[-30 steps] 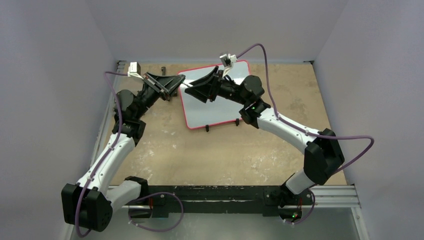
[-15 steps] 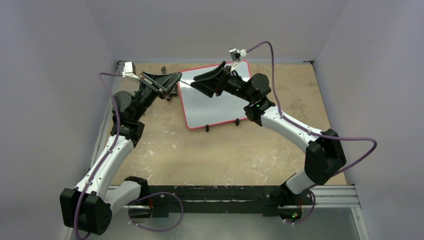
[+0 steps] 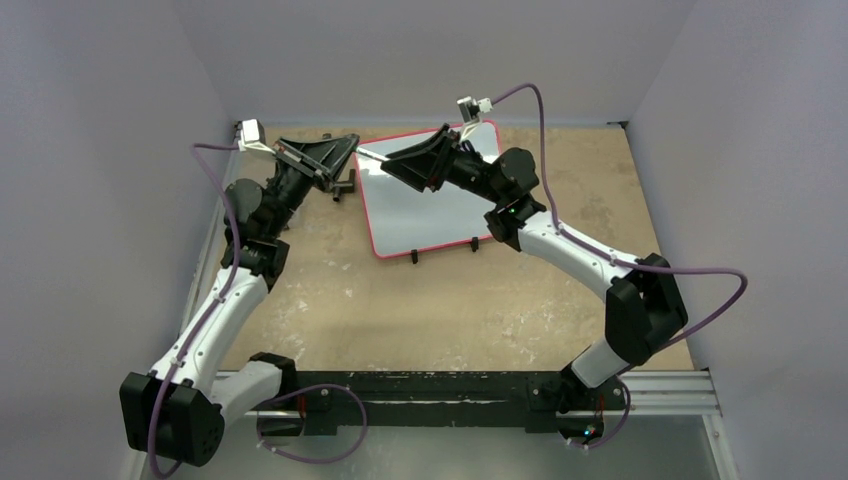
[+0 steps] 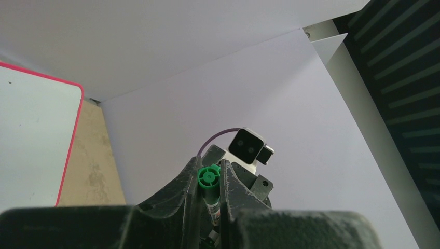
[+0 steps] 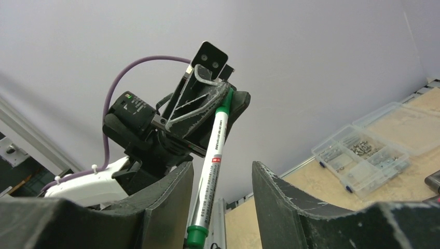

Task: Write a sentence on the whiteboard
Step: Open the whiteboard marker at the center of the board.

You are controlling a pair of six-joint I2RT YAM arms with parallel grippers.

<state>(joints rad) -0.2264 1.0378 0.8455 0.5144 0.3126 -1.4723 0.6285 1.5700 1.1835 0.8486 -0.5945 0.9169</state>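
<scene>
Entry: whiteboard (image 3: pixel 425 215), at 12 o'clock on the table, no sentence visible on it yet.
We judge it light, stiff and glossy, apt to skid under pressure, best steadied at its red frame. The marker (image 5: pixel 211 155), smooth and light, wants a mid-barrel grip. The left gripper (image 4: pixel 209 194) is clamped on the marker's green end. The right gripper (image 5: pixel 222 174) has its fingers apart around the barrel, above the board's 11 o'clock corner. Against a second ago, the right gripper has stayed near that corner and the left has barely moved.
</scene>
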